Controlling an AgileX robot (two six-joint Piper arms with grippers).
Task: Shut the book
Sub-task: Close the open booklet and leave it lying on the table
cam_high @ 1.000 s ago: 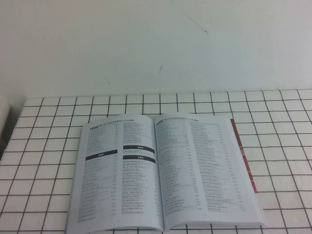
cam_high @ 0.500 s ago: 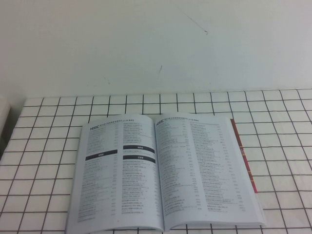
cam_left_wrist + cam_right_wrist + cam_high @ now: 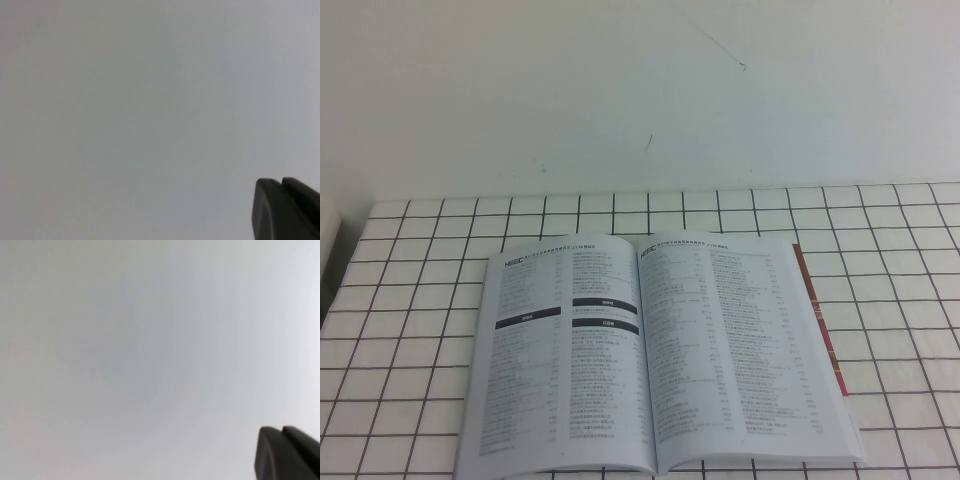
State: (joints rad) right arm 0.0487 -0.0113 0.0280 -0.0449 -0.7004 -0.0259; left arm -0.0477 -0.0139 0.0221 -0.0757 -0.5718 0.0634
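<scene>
Book (image 3: 655,355) is lying fully open, pages up, at the near middle of the gridded table (image 3: 410,290), closing not yet begun, while left gripper (image 3: 287,210) and right gripper (image 3: 287,452) are sitting outside the high view, facing plain pale surface, grip state impossible to tell.

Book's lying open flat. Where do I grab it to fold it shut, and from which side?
Probably the red cover edge jutting past the right pages of the book, approached from the right: it offers a free lip parallel to the spine. Left end effector and right end effector show only in their wrist views, off the table.
</scene>
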